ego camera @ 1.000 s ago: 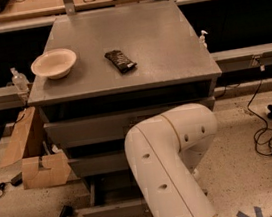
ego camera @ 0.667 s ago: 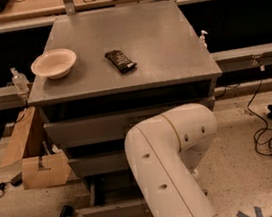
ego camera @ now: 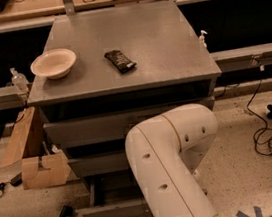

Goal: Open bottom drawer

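Three drawers show on the grey cabinet (ego camera: 169, 55) in front of you. The top drawer (ego camera: 88, 130) and middle drawer (ego camera: 98, 163) each stand slightly proud of the frame. The bottom drawer (ego camera: 107, 212) sits lowest, near the floor. Its slim front is pulled out well ahead of the two above, with a dark gap behind it.

The arm (ego camera: 169, 166) rises from the lower edge of the view, and its white elbow covers the right half of all three fronts. The gripper is out of sight, somewhere behind that elbow. You cannot tell whether it is apart, together or clamped on anything.

On the cabinet top, a pale bowl (ego camera: 53, 63) sits at the left edge. A dark wrapped bar (ego camera: 120, 61) lies near the middle, well apart from the bowl. A cardboard box (ego camera: 38, 167) stands on the floor left of the cabinet.

Compared with a second ago, note no change. The arm, the drawer fronts, the bowl and the bar sit in the same places.
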`<state>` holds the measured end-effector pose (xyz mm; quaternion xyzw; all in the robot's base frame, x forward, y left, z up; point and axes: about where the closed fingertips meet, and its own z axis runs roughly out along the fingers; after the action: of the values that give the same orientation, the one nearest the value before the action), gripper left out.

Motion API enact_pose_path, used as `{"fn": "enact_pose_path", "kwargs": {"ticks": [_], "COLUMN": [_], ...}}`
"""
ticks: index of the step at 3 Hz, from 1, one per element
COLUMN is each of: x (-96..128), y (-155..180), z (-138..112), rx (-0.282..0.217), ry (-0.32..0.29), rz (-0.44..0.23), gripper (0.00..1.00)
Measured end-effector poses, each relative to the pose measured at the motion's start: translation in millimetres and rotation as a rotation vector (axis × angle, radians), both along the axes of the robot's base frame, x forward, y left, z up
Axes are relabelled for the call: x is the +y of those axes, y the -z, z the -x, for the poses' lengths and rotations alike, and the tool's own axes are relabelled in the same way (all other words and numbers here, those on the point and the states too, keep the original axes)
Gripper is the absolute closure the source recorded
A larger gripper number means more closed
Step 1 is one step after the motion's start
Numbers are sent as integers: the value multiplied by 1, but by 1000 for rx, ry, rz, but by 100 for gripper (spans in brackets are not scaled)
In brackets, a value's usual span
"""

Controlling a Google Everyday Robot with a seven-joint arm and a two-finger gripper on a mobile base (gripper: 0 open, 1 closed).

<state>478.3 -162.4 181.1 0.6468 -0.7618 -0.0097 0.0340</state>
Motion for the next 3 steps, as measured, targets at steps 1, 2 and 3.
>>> {"fn": "enact_pose_path", "kwargs": {"ticks": [1,2,3], "x": [0,6,19], "y": [0,-2,3], "z": [0,-19,-36], "rx": [0,-45,-73], "ry": [0,-92,-180], "rz": [0,-77,-170], "gripper": [0,0,0]}}
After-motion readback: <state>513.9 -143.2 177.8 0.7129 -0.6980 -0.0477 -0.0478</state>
